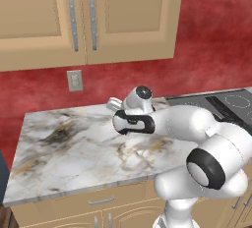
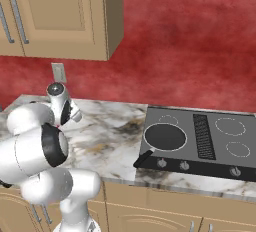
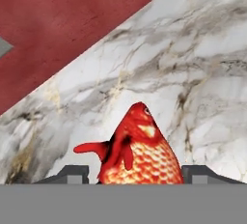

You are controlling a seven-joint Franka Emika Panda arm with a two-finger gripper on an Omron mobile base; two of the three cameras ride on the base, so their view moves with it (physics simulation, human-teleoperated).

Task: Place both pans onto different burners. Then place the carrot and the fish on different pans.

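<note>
On the cooktop (image 2: 200,141) one pan (image 2: 164,137) sits on a burner; we see our gripper (image 3: 135,175) straddling the fish (image 3: 137,153), grip uncertain; fish not yet panned.

A home kitchen. A marble-patterned counter (image 1: 74,148) carries a flat dark cooktop (image 2: 200,141) with 4 ringed burners (image 2: 230,126). Above the counter run tan wooden cabinets (image 1: 88,15) with metal handles, behind it a red wall (image 2: 175,51) with an outlet (image 1: 75,80), below it drawers.
</note>
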